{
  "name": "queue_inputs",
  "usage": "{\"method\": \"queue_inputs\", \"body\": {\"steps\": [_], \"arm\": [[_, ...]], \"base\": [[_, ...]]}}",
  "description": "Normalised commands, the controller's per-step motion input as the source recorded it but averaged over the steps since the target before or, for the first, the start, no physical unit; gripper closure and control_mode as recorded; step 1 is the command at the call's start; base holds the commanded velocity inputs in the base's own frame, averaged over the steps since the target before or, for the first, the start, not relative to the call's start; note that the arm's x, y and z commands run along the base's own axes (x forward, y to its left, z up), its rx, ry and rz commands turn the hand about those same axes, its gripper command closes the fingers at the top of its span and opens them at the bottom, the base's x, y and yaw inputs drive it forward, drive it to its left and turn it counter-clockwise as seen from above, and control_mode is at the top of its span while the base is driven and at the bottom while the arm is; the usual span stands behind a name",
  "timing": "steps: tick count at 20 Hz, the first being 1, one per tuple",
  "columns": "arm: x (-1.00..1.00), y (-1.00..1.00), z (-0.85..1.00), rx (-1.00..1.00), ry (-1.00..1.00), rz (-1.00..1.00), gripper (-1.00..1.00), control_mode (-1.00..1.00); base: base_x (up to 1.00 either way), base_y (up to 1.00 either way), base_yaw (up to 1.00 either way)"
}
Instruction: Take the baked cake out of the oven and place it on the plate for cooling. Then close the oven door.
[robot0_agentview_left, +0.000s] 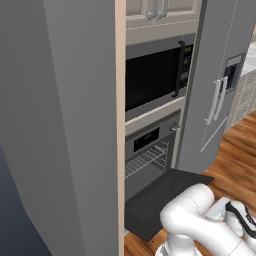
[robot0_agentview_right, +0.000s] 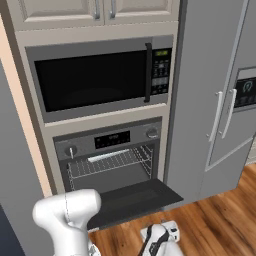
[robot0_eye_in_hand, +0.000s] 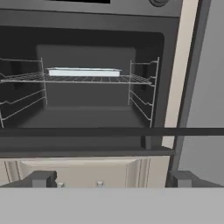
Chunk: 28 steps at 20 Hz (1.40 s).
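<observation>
The left base view looks forward from behind the arm, obliquely past a near cabinet side at the oven. The right base view faces the oven squarely from farther right. Both share its open door. The hand view sits low and close, level with the rack.

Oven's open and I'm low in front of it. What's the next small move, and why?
Probably raise the open gripper and ease it forward toward the flat white tray on the wire rack. The oven door is already folded down, the tray sits well back inside the oven, and the hand view looks in from about rack level, with the door's edge crossing in front.
</observation>
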Motion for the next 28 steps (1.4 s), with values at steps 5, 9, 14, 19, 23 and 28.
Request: {"method": "queue_inputs", "body": {"steps": [5,9,14,19,23,28], "arm": [[0.23,0.0,-0.21,0.0,0.0,0.0,-1.0,-1.0],[0.31,0.0,-0.19,0.0,0.0,0.0,-1.0,-1.0],[0.16,0.0,-0.38,0.04,-0.08,0.02,-1.0,-1.0],[0.08,0.0,-0.53,0.07,-0.12,0.03,-1.0,-1.0],[0.08,0.0,-0.53,0.11,-0.14,0.03,-1.0,-1.0],[0.11,0.0,-0.51,0.12,-0.15,0.05,-1.0,-1.0]], "base": [[0.0,0.0,0.0],[0.0,0.0,0.0],[0.0,0.0,0.0],[0.0,0.0,0.0],[0.0,0.0,0.0],[0.0,0.0,0.0]]}}
